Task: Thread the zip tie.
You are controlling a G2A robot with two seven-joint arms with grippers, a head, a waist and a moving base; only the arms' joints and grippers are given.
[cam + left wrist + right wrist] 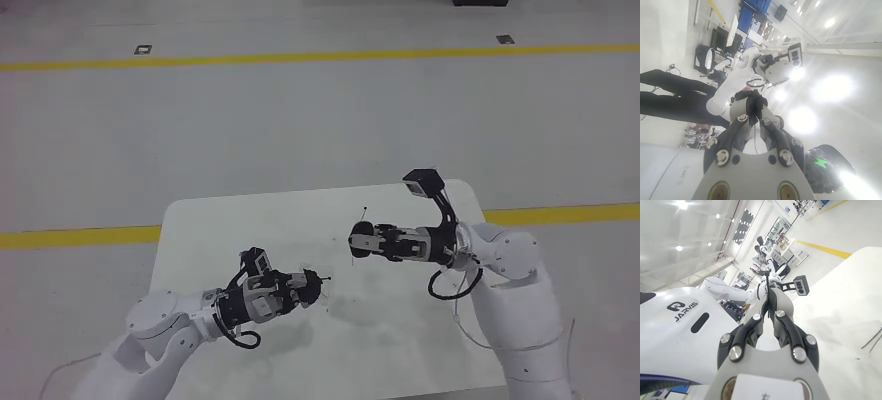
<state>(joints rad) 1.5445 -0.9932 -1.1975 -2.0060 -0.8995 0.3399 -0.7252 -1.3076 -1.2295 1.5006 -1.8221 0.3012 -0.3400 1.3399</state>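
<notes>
Right gripper [769, 295] is clenched on the zip tie [768, 285]. The black strap is pinched between the pads, and its square head projects beyond the fingertips. Left gripper [754, 103] is likewise closed, its dark tips pinching a thin dark strand [755, 136] that trails back between the fingers. Whether this strand belongs to the same tie cannot be told. Both grippers are held above the middle of the white table [230, 225], tips facing each other. The left one is nearer and to the left, close to the right one but apart. Two dark strips [872, 338] lie on the table surface.
</notes>
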